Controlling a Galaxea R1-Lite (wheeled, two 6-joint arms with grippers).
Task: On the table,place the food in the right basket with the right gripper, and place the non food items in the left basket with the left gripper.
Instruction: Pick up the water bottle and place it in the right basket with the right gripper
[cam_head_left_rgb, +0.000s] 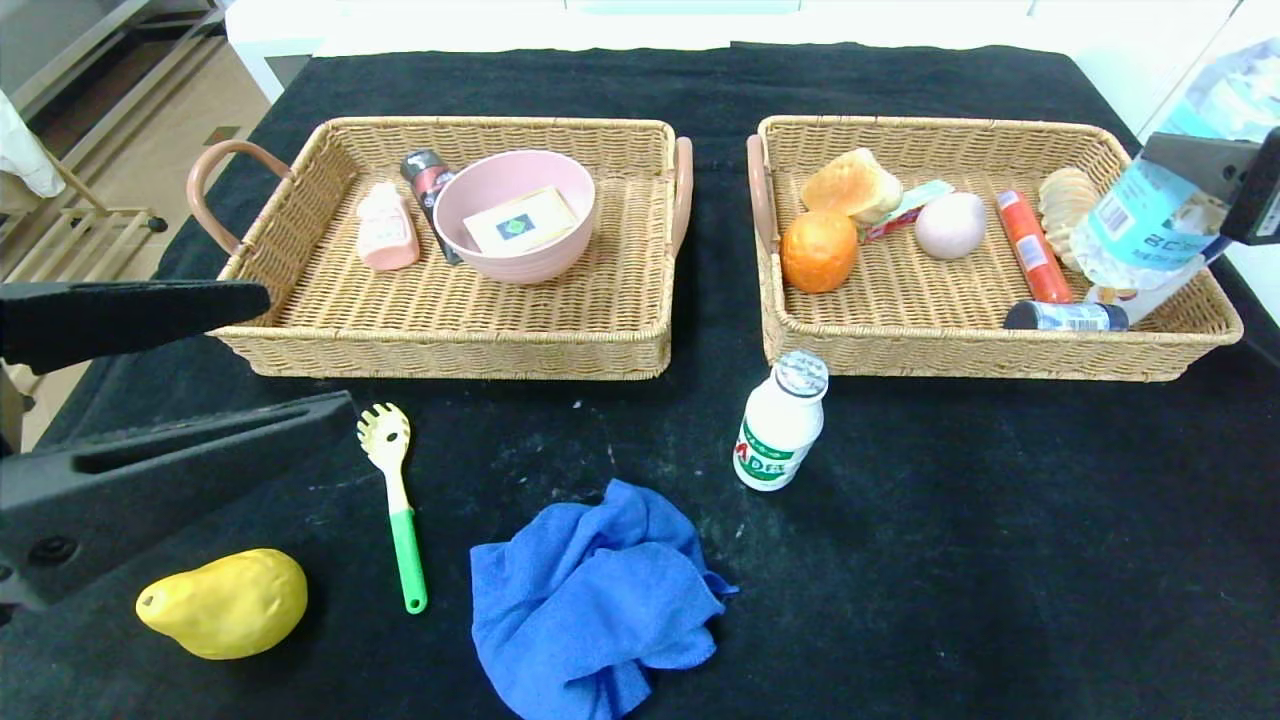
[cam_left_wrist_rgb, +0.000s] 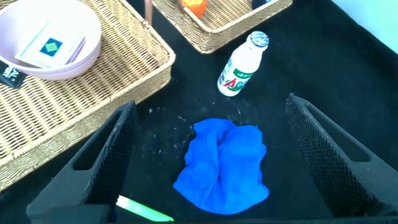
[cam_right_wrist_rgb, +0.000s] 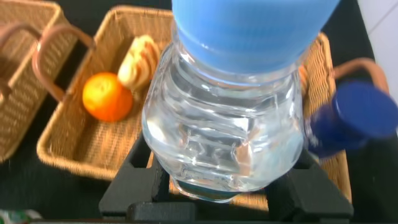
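Left gripper (cam_head_left_rgb: 150, 390), item nearest the head camera at nine o'clock: two long dark fingers spread wide, nothing between them, poised low over the table (cam_head_left_rgb: 1000, 560) above the blue cloth (cam_head_left_rgb: 595, 600). Table, black-clothed: bears all else. Right basket (cam_head_left_rgb: 1000, 355), wicker, at two o'clock: already holds an orange, bread, an egg, a red sausage pack and a white bottle with dark-blue cap (cam_head_left_rgb: 1065, 316) lying on its side. Left basket (cam_head_left_rgb: 450, 350), wicker, at eleven o'clock: holds a pink bowl with a card in it. Blue cloth, six o'clock: soft, limp, light; judged best taken by pinching a raised fold at its middle. Water bottle (cam_head_left_rgb: 1150, 225), clear with a pale-blue label: pinched across its body by the right gripper (cam_head_left_rgb: 1215, 180) and held tilted above the right basket's far end at three o'clock; thin walls, probably heavy if full and rather slippery, so a grip at the ribbed waist seems soundest. Yellow pear (cam_head_left_rgb: 225, 603), eight o'clock: rounded, apt to roll; grasp across the widest part. Small white green-labelled bottle (cam_head_left_rgb: 780, 422), upright at centre: light, tippable; take the body below the foil cap. Green-handled pasta fork (cam_head_left_rgb: 395, 500), seven o'clock: stiff, flat; grip the handle.
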